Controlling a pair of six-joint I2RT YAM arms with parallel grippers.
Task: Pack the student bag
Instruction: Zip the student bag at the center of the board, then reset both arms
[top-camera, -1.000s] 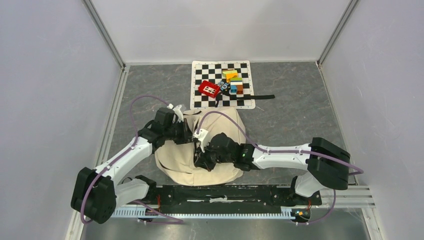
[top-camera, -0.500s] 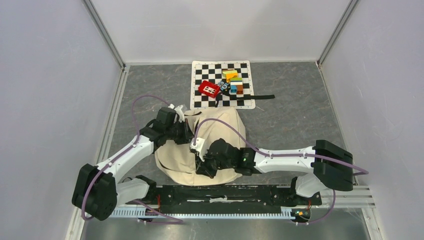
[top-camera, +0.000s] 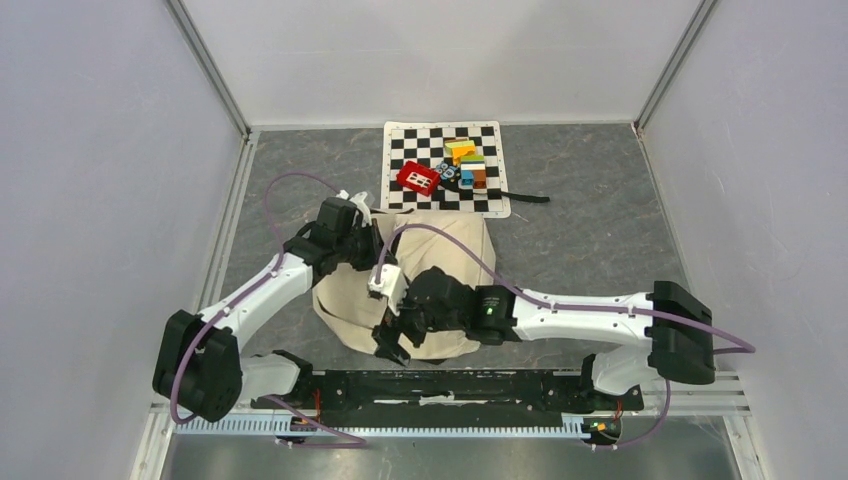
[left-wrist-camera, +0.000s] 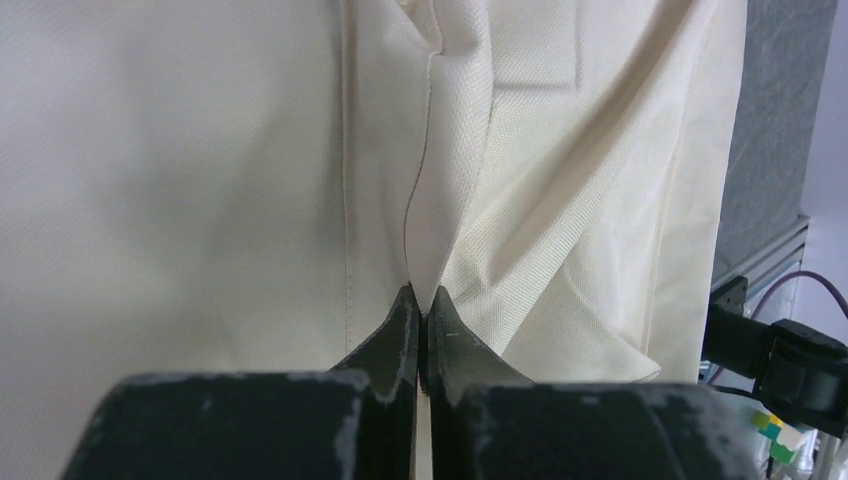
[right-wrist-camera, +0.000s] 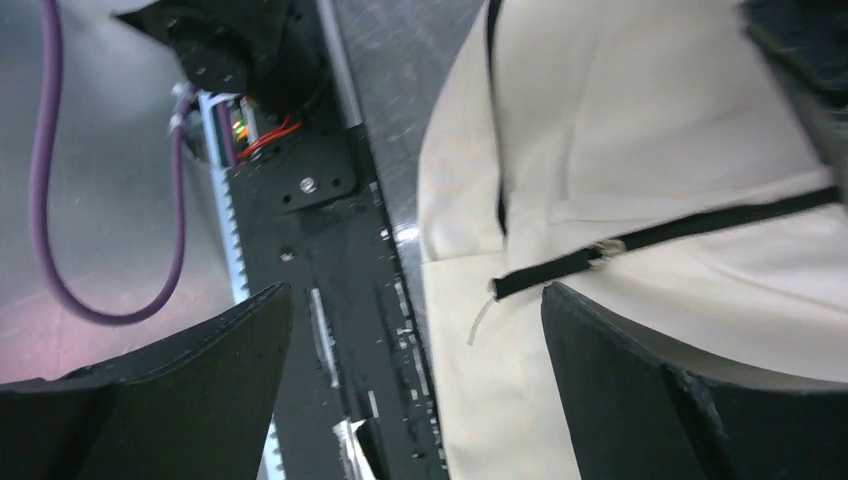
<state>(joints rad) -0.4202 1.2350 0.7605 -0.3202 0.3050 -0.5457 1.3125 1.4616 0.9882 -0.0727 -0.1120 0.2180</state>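
Note:
The student bag (top-camera: 445, 262), a cream fabric backpack, lies in the middle of the table between my two arms. My left gripper (top-camera: 373, 245) is over its middle, a little toward the far side. In the left wrist view that gripper (left-wrist-camera: 422, 296) is shut, pinching a raised fold of the cream bag fabric (left-wrist-camera: 520, 200). My right gripper (top-camera: 386, 342) hovers over the bag's near-left corner. Its jaws (right-wrist-camera: 415, 320) stand wide open with nothing between them. Below them lie the bag's cream edge (right-wrist-camera: 640, 150) and black zipper (right-wrist-camera: 660, 235).
A checkerboard mat (top-camera: 398, 200) lies beyond the bag with a red box (top-camera: 418, 178), stacked coloured blocks (top-camera: 467, 160) and a black strap-like item (top-camera: 522, 196). The black base rail (top-camera: 450, 385) runs along the near edge. White walls enclose the table.
My right gripper has opened and let go of the bag, rising a little. The left gripper has drawn its fold back, and the bag has changed shape.

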